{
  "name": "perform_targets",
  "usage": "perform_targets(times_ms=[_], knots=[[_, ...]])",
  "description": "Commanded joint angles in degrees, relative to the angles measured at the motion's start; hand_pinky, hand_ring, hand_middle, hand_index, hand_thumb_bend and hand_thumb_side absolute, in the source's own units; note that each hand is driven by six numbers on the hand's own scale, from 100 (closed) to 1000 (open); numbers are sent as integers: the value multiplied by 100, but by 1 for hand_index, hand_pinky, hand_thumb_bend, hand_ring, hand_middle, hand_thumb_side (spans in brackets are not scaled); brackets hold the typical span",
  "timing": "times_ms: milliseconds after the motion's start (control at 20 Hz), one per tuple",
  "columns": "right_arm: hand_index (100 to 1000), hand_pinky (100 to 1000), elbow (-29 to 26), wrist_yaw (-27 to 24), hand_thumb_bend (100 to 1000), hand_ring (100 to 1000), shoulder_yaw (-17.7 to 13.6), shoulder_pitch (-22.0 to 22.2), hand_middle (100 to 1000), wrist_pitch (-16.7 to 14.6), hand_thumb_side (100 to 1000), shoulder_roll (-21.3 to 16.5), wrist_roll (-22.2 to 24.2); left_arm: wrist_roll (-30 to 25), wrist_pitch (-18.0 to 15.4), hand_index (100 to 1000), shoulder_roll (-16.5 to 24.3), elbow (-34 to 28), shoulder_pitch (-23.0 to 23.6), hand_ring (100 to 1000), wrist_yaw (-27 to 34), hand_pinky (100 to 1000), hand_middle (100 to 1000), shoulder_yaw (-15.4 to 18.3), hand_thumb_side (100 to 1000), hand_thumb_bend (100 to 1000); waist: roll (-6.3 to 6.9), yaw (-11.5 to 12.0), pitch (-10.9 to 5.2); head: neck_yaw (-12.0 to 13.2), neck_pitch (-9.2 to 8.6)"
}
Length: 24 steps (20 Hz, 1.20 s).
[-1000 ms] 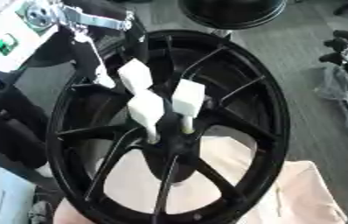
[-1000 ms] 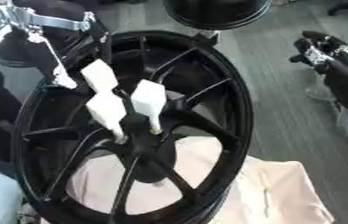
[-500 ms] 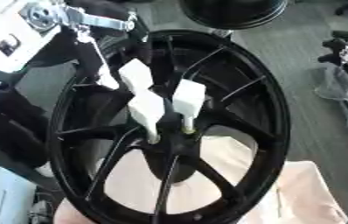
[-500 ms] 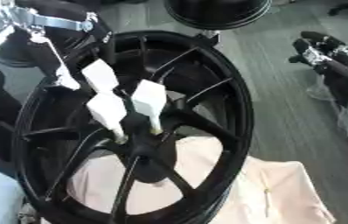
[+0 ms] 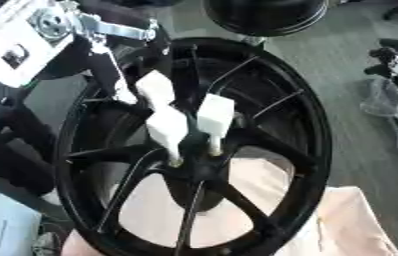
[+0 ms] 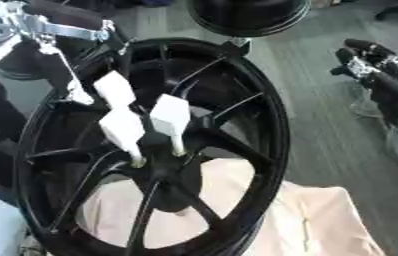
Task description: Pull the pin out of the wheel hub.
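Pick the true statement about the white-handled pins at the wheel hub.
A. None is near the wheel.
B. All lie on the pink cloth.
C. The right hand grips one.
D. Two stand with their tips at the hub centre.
D: two white-handled pins stand with thin tips down at the centre of the black wheel hub.

Black right hand point(image 6: 373, 70), silver joints; white-and-silver left arm point(image 5: 36, 35), seemingly.
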Motion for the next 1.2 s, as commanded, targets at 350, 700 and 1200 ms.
perform_targets(times_ms=[350,700,1200], knots=[[860,959,-27,47,306,682,1,-92,763,7,399,-104,-20,-582,-446,543,89,-141,-125,708,229,806,560,14,100,353,-41,-2,-89,0,-85],[860,959,-27,58,304,682,13,-96,763,15,399,-106,-18,-582,-319,507,136,-224,-140,695,284,802,545,34,100,365,-33,0,-93,-23,-86],[861,959,-12,81,304,682,13,-88,764,18,398,-122,-33,-582,-207,489,321,-410,-182,686,405,799,528,226,100,386,-17,19,-114,-42,-86]])
